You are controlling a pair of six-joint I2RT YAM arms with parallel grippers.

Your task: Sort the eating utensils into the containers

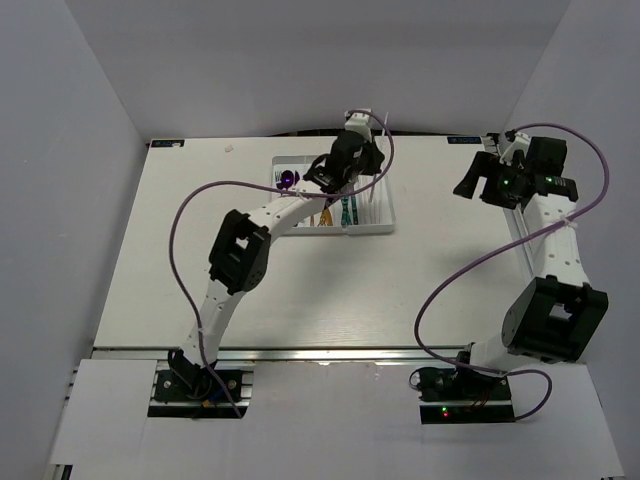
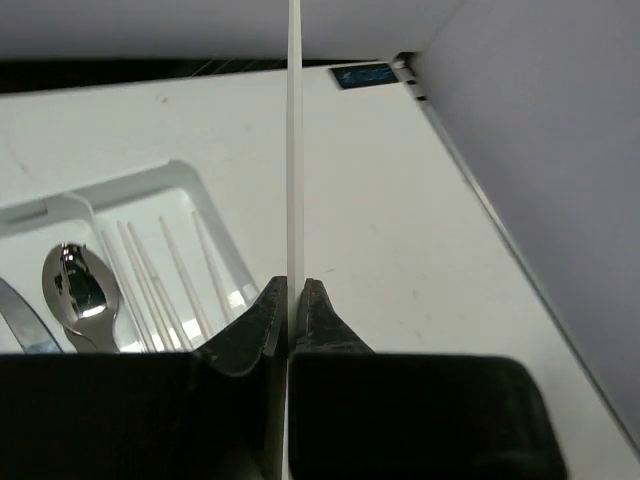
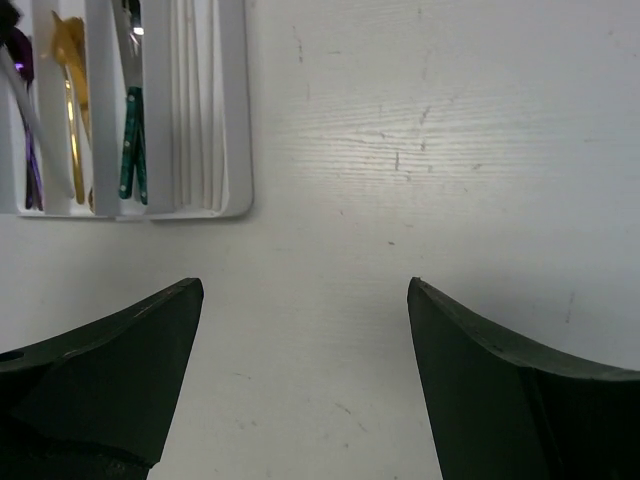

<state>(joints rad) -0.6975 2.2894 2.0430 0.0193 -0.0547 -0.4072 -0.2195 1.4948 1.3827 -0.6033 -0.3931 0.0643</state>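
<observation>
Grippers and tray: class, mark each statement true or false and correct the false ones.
1. The left gripper is shut on a chopstick. True.
2. The right gripper is shut. False: it is open and empty.
3. Chopsticks lie in an end compartment of the tray. True.
4. The tray holds only chopsticks. False: a gold utensil lies in another compartment.

tray [image 3: 237,120]: white, four compartments, on worktop [image 1: 200,270]
chopstick [image 2: 294,150]: white, upright (pinched by left fingers [image 2: 325,315])
other chopsticks [image 2: 150,280]: lying in end compartment
</observation>
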